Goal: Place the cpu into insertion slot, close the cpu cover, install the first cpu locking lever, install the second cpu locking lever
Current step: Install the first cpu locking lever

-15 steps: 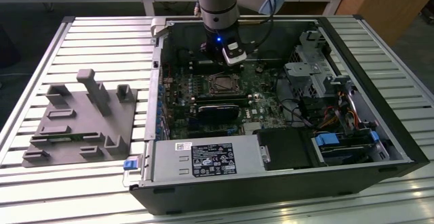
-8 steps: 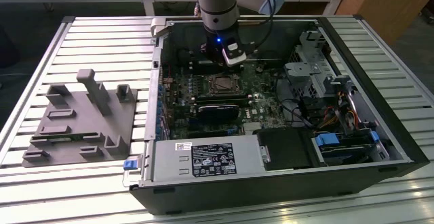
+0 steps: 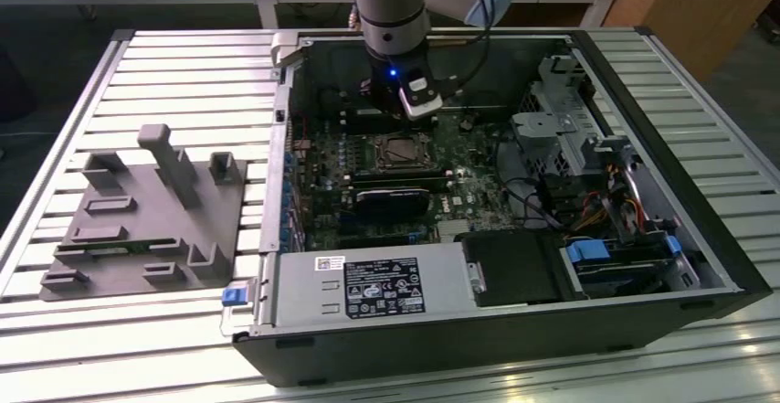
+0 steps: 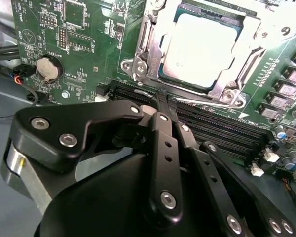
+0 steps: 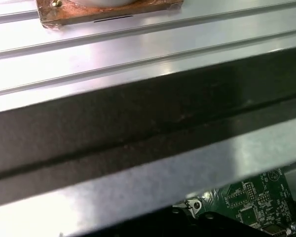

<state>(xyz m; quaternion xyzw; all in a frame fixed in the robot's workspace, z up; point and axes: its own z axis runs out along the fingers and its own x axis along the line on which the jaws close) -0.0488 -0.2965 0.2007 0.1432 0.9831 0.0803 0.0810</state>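
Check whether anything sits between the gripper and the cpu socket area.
Nothing visible blocks it. In the second wrist view the gripper hangs over the long black memory slots, right beside the cpu cover, which lies over the cpu; open green board lies around.

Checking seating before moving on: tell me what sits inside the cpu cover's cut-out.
The cpu shows through the cpu cover; its pale metal face fills the opening. The insertion slot beneath is hidden.

Open room above the cpu (image 4: 197,47); memory slots (image 4: 212,123) lie between it and the gripper (image 4: 164,101).
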